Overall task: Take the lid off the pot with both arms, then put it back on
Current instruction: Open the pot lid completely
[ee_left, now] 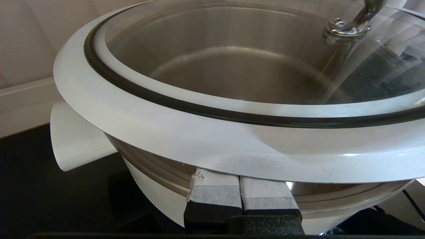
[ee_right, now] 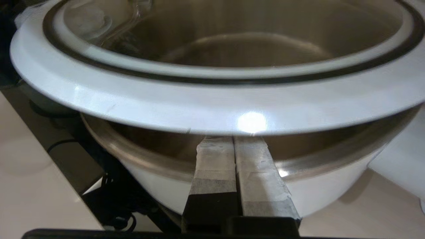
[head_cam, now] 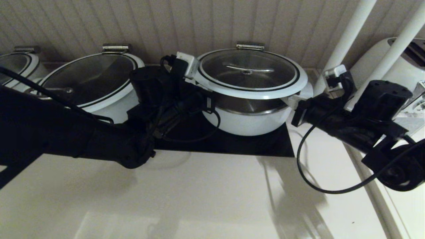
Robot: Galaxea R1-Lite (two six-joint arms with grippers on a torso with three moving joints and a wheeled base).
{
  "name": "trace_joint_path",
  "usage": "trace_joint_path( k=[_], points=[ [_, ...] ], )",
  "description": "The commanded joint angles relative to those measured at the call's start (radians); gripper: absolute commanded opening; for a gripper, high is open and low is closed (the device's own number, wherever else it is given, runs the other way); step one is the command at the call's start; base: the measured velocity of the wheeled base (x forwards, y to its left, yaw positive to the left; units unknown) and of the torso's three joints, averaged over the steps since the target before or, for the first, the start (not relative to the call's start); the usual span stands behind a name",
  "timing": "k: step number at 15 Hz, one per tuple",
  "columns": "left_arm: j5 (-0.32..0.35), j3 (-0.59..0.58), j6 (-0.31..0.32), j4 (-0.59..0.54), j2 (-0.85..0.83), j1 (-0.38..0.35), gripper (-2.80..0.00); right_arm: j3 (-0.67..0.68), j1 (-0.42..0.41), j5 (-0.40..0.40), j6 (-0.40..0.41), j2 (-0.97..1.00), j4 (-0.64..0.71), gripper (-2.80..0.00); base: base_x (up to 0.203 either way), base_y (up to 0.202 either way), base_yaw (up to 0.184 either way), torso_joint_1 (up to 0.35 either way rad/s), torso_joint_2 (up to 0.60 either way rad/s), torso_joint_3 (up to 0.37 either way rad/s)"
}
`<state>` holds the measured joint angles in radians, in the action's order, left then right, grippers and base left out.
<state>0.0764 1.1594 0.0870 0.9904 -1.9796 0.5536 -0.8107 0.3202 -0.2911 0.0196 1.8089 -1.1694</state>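
Three white pots with glass lids stand in a row along the ribbed wall. The task's pot (head_cam: 247,121) is the right one of the three and sits on a black mat (head_cam: 232,142). Its lid (head_cam: 249,71) is raised above the steel rim, so a gap shows between them. The middle pot (head_cam: 96,83) is partly hidden behind the left arm, and the far-left pot (head_cam: 18,66) is cut off by the frame edge.

Two grippers are at work. The left gripper (ee_left: 239,186) has its fingers pressed together and tucked under the lid's white rim. The right gripper (ee_right: 234,156) has the same pose on the opposite side (its tips disappear under the rim). A white toaster (head_cam: 395,69) at the right is partly covered by one of two white poles.
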Motion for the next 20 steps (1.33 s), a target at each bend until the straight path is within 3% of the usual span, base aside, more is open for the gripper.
trace_joint_path(
  k=[1,14,20],
  points=[
    [0.0,0.0,0.0,0.007,-0.002,0.0,-2.8,-0.019,0.0,-0.002,0.0,0.012,-0.007,-2.8,0.0,0.0,0.0,0.0,0.0,0.0],
    [-0.013,-0.016,0.0,0.011,0.001,0.0,-2.8,-0.077,0.0,0.001,0.002,0.024,-0.006,-2.8,0.0,0.0,0.0,0.0,0.0,0.0],
    [-0.015,-0.123,0.001,0.016,0.059,0.0,-2.8,-0.088,0.0,0.001,0.002,0.024,-0.006,-2.8,0.0,0.0,0.0,0.0,0.0,0.0]
  ],
)
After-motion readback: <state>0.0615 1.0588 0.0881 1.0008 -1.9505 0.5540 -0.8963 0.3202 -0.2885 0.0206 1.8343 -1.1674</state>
